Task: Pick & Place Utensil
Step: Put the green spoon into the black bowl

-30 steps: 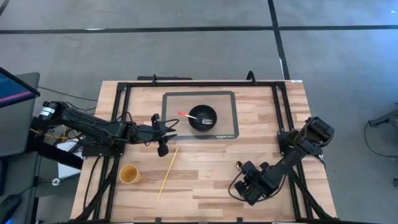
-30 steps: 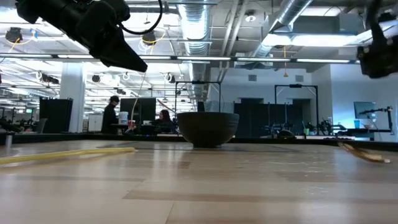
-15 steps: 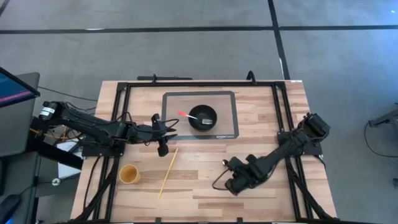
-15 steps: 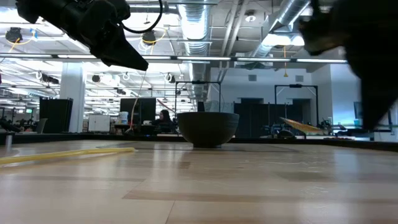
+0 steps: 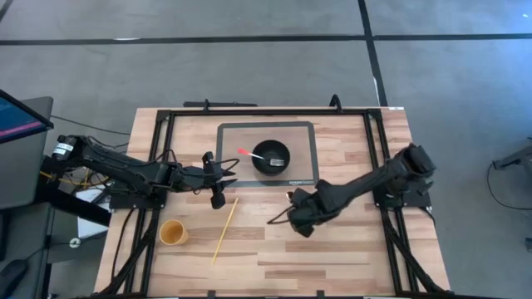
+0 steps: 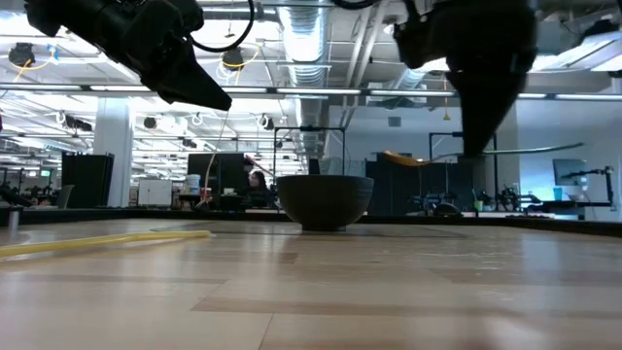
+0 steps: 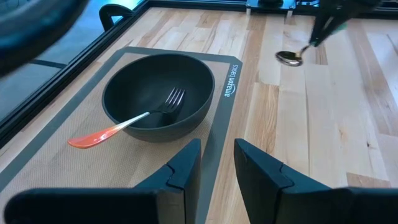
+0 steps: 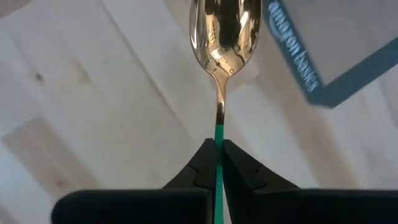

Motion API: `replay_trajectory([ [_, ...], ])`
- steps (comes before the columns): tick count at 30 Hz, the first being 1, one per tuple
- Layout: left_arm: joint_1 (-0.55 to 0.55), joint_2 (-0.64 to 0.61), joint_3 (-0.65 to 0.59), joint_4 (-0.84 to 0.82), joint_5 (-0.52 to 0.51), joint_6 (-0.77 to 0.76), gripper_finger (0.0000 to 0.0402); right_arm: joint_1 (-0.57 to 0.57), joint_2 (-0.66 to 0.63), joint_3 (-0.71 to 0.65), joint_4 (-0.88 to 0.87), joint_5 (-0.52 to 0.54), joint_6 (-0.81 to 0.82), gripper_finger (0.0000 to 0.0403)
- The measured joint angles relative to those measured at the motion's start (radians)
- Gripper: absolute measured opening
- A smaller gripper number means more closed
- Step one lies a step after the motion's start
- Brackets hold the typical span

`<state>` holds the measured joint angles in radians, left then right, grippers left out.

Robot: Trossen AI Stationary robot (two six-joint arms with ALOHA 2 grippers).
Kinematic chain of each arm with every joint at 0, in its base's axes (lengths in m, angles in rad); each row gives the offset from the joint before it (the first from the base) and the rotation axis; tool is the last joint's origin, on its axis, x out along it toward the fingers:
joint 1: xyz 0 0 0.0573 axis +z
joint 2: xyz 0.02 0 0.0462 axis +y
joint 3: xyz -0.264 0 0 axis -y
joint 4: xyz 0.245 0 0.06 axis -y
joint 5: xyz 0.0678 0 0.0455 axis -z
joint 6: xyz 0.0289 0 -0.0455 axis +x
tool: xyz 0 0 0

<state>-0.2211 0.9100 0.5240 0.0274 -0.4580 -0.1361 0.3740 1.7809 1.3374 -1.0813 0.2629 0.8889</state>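
Note:
My right gripper (image 5: 296,208) hovers over the wood just near the grey mat's (image 5: 309,133) near right corner, shut on a spoon (image 8: 222,37) with a gold head and a green handle. The spoon also appears in the left wrist view (image 7: 290,58) and the low view (image 6: 406,157). A black bowl (image 5: 271,156) stands on the mat. A fork (image 7: 163,106) leans in it, its orange handle (image 7: 93,135) out over the rim. My left gripper (image 5: 226,172) waits open to the left of the bowl, above the table. My right gripper pinches the spoon's green handle (image 8: 218,134) between its two fingers, close to where the green meets the gold neck. The fingers come from above, slanting down. The spoon is lifted clear and about level, its head (image 6: 406,157) sticking out toward the bowl.
A yellow chopstick (image 5: 224,230) lies on the wood near my left gripper, and a small yellow cup (image 5: 172,232) stands by the near left corner. Black frame rails (image 5: 158,158) run along the table's sides. Bare wood lies between the mat and the near edge.
My right gripper has swept from the table's near right part toward the left and far edges, up to the mat's near right corner. It has carried the spoon from just above the table to about the height of the bowl's rim.

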Motion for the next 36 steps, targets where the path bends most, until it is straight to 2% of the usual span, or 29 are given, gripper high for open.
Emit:
replay_trajectory([
  [11, 0.000, 0.000, 0.000, 0.000, 0.000, 0.000, 0.0097, -0.173, 0.000, 0.051, -0.003, 0.001, -0.305, 0.0009],
  [19, 0.000, 0.000, 0.000, 0.000, 0.000, -0.001, 0.0097, -0.326, 0.000, 0.055, 0.129, -0.008, -0.524, 0.0012],
  [28, 0.000, 0.000, 0.000, -0.001, 0.000, -0.003, 0.0097, -0.467, 0.000, 0.055, 0.230, -0.132, -0.580, 0.0012],
  [36, 0.000, 0.000, 0.000, -0.001, 0.000, -0.003, 0.0097, -0.526, 0.006, 0.055, 0.313, -0.139, -0.585, 0.0012],
])
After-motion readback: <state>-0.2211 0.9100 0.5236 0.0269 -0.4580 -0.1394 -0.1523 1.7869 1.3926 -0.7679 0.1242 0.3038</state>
